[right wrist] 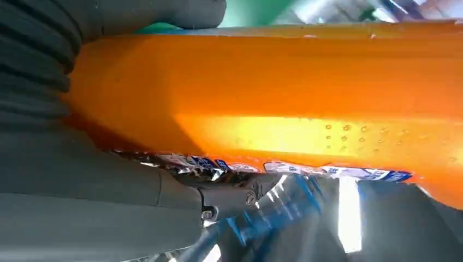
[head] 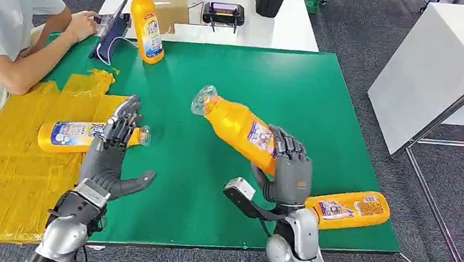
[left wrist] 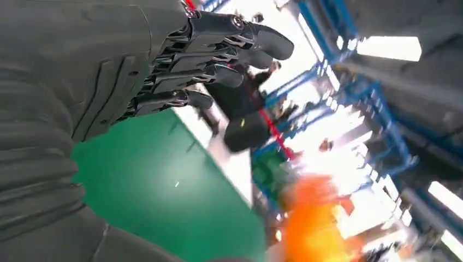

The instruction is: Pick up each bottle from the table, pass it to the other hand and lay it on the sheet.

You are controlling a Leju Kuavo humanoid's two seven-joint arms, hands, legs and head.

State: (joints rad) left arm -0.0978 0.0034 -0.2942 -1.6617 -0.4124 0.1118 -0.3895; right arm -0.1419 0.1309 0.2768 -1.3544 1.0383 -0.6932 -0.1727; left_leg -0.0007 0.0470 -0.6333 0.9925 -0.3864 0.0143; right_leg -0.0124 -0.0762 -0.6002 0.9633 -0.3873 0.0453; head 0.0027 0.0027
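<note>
Head view: we see the right hand [head: 290,170] wrapped around the lower body of a held bottle [head: 236,126], raised above the middle of the green tabletop [head: 323,101] and tilted, its clear cap up toward the far left. The left hand [head: 112,154] hangs open, fingers spread and thumb out, holding nothing, at the edge where the yellow sheet [head: 11,166] meets the green. Just beyond its fingers a flat bottle [head: 79,136] lies on the sheet, cap toward the green; whether the fingertips touch it we cannot tell. A near bottle [head: 348,210] lies by the tabletop's near right corner, just beside the right wrist. An upright bottle [head: 146,24] stands at the far left edge. A person [head: 6,29] sits at the far left corner, forearms reaching past the sheet. Beyond stands a white table [head: 292,27] with a cardboard box [head: 168,1].

Left wrist view: we get the dark fingers [left wrist: 218,54] from close behind, straight and apart, empty, with green tabletop past them and a blurred orange shape, probably a bottle.

Right wrist view: we see the held bottle's orange side and label edge up close, the thumb [right wrist: 180,13] across one side, a finger along the other.
</note>
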